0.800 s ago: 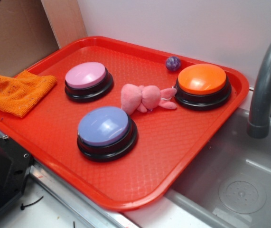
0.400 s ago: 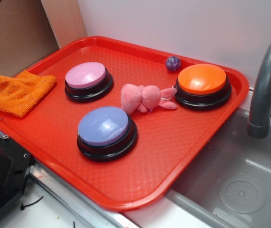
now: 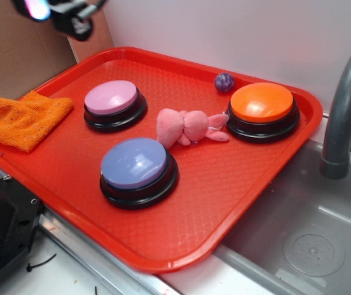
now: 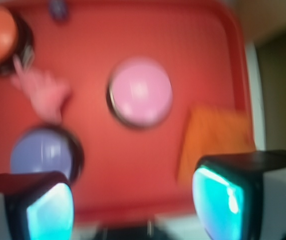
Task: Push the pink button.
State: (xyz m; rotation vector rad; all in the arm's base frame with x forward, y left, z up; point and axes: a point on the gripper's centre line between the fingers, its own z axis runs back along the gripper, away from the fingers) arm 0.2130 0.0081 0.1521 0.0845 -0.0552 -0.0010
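Orange cloth [image 3: 25,119]: I see it below the end effector, on the red tray [image 3: 224,184].
Plush toy [image 3: 187,127]: farther off, mid-tray.
Orange button [image 3: 262,110]: farthest.

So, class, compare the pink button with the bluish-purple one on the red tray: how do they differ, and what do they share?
The pink button has a pale pink-lilac top; the bluish-purple button has a blue-violet top. The pink button sits further back on the red tray, beside the orange cloth; the bluish-purple button sits nearer the front edge. In the exterior view the bluish-purple button looks larger, probably because it is closer. Both are round domes on black bases, untouched.
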